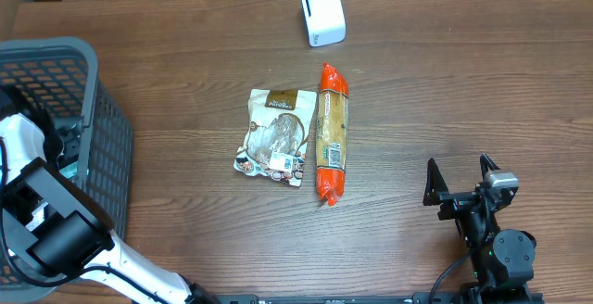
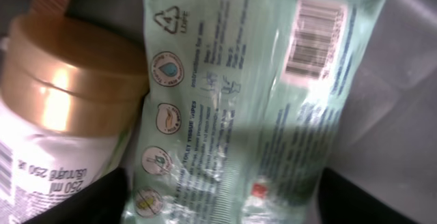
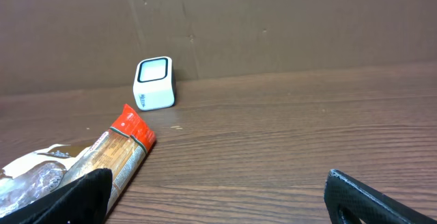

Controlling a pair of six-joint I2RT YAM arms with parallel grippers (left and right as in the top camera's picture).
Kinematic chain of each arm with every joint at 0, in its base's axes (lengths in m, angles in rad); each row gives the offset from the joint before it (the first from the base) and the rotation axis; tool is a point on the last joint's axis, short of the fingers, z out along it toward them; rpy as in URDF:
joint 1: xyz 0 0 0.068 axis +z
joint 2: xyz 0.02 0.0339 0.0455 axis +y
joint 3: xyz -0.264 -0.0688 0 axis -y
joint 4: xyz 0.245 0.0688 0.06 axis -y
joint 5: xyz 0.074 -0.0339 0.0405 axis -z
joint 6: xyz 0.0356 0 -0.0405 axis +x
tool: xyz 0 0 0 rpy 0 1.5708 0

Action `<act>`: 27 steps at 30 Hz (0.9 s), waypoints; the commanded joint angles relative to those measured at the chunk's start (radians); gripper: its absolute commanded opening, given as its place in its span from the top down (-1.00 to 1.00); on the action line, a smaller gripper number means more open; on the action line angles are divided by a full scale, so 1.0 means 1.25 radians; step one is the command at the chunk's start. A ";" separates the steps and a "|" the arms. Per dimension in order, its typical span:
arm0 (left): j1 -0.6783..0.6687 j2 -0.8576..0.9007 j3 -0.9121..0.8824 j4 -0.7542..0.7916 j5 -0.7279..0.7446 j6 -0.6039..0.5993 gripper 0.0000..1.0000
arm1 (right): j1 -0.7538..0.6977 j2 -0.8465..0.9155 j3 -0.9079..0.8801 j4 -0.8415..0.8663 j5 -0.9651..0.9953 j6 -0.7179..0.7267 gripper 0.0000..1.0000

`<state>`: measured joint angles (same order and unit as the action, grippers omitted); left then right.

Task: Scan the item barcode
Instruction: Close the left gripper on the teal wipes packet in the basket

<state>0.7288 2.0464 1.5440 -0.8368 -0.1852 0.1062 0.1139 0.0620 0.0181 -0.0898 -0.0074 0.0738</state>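
Lying in the left basket (image 1: 104,146): one wipes pack (image 2: 232,115), barcode (image 2: 313,39) showing, and one gold-lidded jar (image 2: 61,101). The left claw (image 2: 222,200) straddles the pack; its grip cannot be told. The right claw (image 1: 460,176) is spread, near right. On the table (image 1: 463,82): one pouch (image 1: 275,137), one orange-ended packet (image 1: 333,133), one scanner (image 1: 322,13) far.

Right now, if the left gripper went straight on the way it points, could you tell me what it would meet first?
The pale green wipes pack, lying between its fingers beside the gold-lidded jar; likely very close, though depth is unclear.
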 commanded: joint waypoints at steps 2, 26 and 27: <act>0.002 0.009 -0.014 0.005 -0.005 -0.005 -0.22 | 0.005 0.000 -0.008 0.005 0.008 -0.005 -1.00; -0.021 -0.027 0.189 -0.151 0.071 -0.062 0.92 | 0.005 0.000 -0.008 0.004 0.008 -0.005 -1.00; -0.023 -0.034 0.221 -0.172 0.072 -0.073 0.92 | 0.005 0.000 -0.008 0.004 0.008 -0.005 -1.00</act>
<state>0.7151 2.0426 1.7012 -1.0267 -0.1284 0.0669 0.1139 0.0620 0.0185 -0.0898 -0.0074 0.0738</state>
